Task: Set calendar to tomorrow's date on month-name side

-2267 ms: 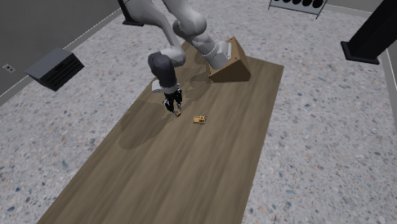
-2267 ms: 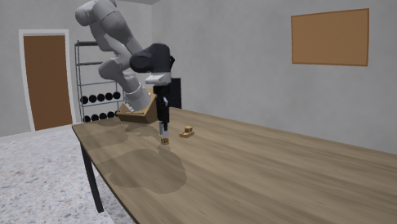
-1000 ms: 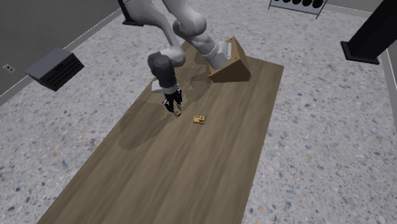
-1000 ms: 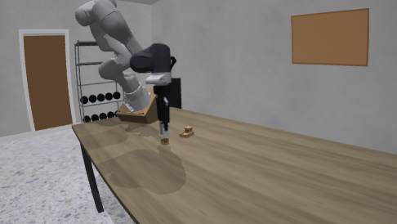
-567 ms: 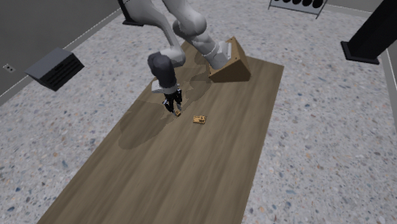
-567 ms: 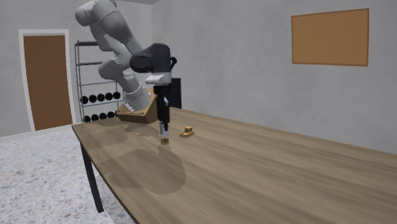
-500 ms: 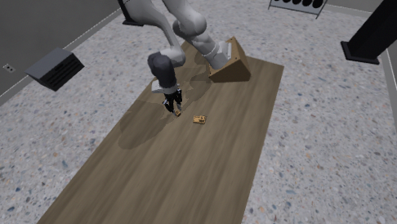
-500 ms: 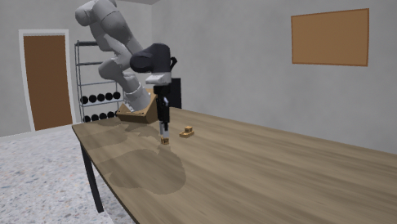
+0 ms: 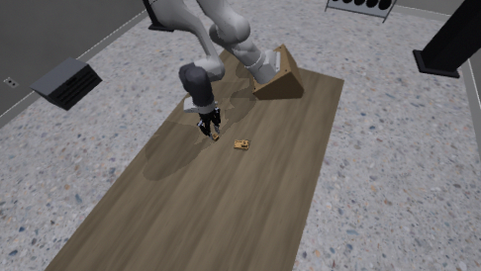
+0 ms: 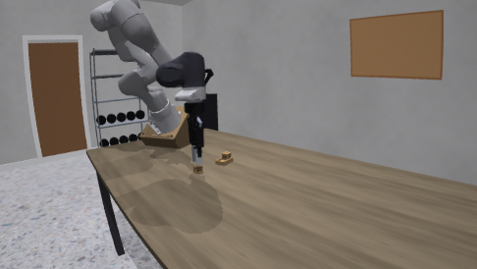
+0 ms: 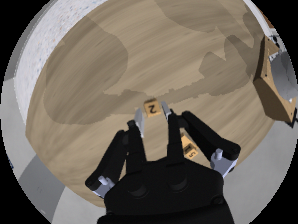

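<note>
Currently the claw (image 9: 211, 133) (image 10: 197, 166) (image 11: 152, 111) points down beside the tray (image 9: 237, 144) (image 10: 221, 161) (image 11: 184, 137), partly open, its fingers on either side of a cube (image 9: 215, 137) (image 10: 198, 170) (image 11: 152, 108) but not clenched on it. That cube is outside the tray, near it, with a "2" on the face toward the wrist view. The other cube (image 9: 244, 143) (image 10: 226, 154) (image 11: 190, 151) sits in the tray, a "5" showing. Beneath the tray is the wooden surface (image 9: 208, 213) (image 10: 314, 206) (image 11: 150, 55); well apart from the tray, the arm's wooden mount (image 9: 282, 90) (image 10: 164, 141) (image 11: 271, 97) stands there.

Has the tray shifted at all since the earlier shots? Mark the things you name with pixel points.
No. In the top and exterior views, the tray (image 9: 237, 144) (image 10: 223, 162) (image 11: 184, 138) sits in the same spot against the edges of the table (image 9: 257, 198) (image 10: 344, 206) (image 11: 165, 55), with no visible turn.
</note>
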`<state>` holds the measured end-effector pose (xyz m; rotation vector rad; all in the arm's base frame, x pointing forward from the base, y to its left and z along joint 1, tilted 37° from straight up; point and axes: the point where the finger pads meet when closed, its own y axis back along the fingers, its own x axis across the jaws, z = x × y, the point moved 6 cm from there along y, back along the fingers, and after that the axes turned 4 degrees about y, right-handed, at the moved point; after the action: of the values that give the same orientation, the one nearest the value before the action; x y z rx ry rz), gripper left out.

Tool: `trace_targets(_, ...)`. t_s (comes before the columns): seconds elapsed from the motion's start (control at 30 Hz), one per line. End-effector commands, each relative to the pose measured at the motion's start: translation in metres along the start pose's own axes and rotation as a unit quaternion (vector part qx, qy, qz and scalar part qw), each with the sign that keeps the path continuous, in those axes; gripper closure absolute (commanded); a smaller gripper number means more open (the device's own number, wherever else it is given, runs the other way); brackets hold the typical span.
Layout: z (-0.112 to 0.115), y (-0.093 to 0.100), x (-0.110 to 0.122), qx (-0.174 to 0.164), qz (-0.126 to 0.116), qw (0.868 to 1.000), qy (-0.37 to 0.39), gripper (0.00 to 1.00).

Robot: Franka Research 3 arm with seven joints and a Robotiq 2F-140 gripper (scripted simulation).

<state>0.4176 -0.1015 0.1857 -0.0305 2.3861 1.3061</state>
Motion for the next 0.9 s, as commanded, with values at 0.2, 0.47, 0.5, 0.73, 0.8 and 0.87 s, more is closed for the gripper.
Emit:
trace_targets(0.2,0.001,0.001,-0.001,0.000,-0.002,1.000,0.000,0.72)
trace_targets(0.47,0.001,0.014,-0.001,0.000,-0.002,1.000,0.000,0.72)
trace_targets(0.5,0.001,0.017,-0.001,0.000,-0.002,1.000,0.000,0.72)
trace_targets(0.73,0.001,0.033,-0.001,0.000,-0.002,1.000,0.000,0.72)
trace_targets(0.8,0.001,0.038,-0.001,0.000,-0.002,1.000,0.000,0.72)
trace_targets(0.87,0.001,0.041,-0.001,0.000,-0.002,1.000,0.000,0.72)
